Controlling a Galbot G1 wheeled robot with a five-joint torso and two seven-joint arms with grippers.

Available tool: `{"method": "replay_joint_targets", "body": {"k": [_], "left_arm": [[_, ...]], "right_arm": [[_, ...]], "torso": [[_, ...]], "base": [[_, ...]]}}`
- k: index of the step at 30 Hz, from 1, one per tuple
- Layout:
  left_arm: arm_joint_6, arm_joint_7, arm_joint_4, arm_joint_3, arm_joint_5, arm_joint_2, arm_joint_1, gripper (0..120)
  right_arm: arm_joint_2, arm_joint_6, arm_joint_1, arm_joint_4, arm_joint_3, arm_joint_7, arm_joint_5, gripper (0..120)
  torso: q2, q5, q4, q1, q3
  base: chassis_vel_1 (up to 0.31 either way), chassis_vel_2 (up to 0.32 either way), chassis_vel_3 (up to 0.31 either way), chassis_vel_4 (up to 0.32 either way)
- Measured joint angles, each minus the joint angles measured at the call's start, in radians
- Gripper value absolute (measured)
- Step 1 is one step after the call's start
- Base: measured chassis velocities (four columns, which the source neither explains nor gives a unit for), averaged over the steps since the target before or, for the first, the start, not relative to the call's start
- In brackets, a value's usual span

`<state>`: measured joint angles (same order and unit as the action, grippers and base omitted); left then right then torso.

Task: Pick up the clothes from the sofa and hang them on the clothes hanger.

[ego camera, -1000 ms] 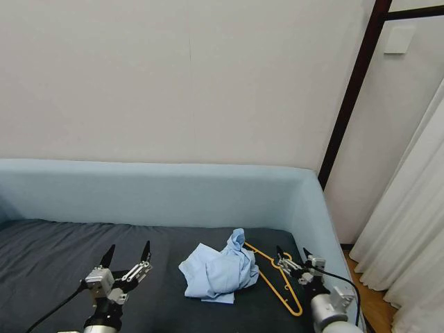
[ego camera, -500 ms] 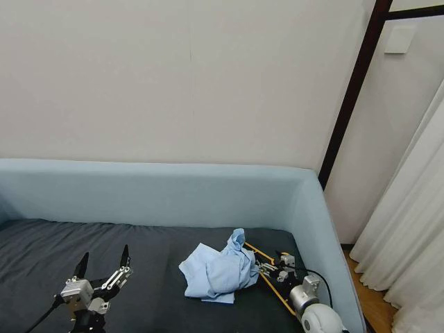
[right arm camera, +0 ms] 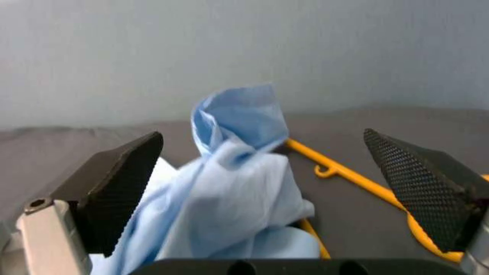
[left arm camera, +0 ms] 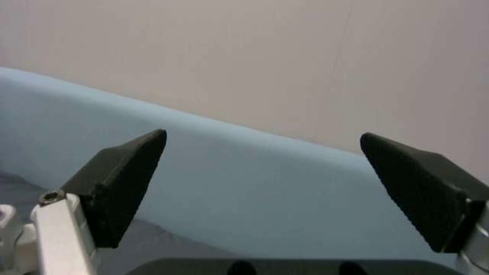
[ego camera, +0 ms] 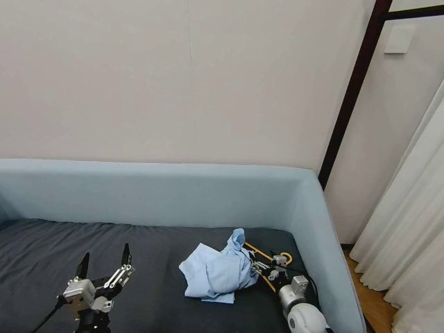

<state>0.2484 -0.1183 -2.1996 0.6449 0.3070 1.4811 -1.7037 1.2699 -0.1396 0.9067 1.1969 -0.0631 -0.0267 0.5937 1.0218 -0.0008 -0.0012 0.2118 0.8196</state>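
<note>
A crumpled light blue garment (ego camera: 217, 272) lies on the dark seat of the sofa (ego camera: 139, 194). A yellow hanger (ego camera: 267, 254) lies flat just right of it, partly tucked under the cloth. My right gripper (ego camera: 268, 264) is open, low over the hanger and pointing at the garment's right edge. In the right wrist view the garment (right arm camera: 229, 195) and hanger (right arm camera: 358, 181) lie between the spread fingers (right arm camera: 114, 192) of the right gripper (right arm camera: 261, 134). My left gripper (ego camera: 105, 265) is open above the seat, well left of the garment. The left gripper (left arm camera: 263, 135) faces the backrest.
The sofa's light blue backrest runs across the view and its arm (ego camera: 312, 222) rises right of the hanger. Beyond it stand a dark door frame (ego camera: 350, 97) and a white curtain (ego camera: 409, 229) over wooden floor. The dark seat (ego camera: 41, 243) stretches to the left.
My right gripper has moved forward and left, from the sofa's front right to the hanger by the garment. The left gripper shifted a little to the left, then held still.
</note>
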Motion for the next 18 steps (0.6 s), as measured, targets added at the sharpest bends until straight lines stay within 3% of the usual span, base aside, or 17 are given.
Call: {"method": "replay_joint_targets", "body": {"k": [12, 18], "left_arm": [[0.000, -0.014, 0.014, 0.031, 0.031, -0.051, 0.018, 100], [-0.004, -0.020, 0.012, 0.033, 0.035, -0.053, 0.021, 100]], "right_arm": [[0.038, 0.039, -0.039, -0.069, 0.033, 0.032, -0.066, 99], [0.040, 0.039, -0.023, -0.061, 0.032, 0.032, -0.076, 79]], "torso": [[0.000, 0.0000, 0.0001, 0.000, 0.000], [0.000, 0.0002, 0.0000, 0.000, 0.000]], "base": [[0.000, 0.000, 0.000, 0.000], [0.000, 0.000, 0.000, 0.000]]}}
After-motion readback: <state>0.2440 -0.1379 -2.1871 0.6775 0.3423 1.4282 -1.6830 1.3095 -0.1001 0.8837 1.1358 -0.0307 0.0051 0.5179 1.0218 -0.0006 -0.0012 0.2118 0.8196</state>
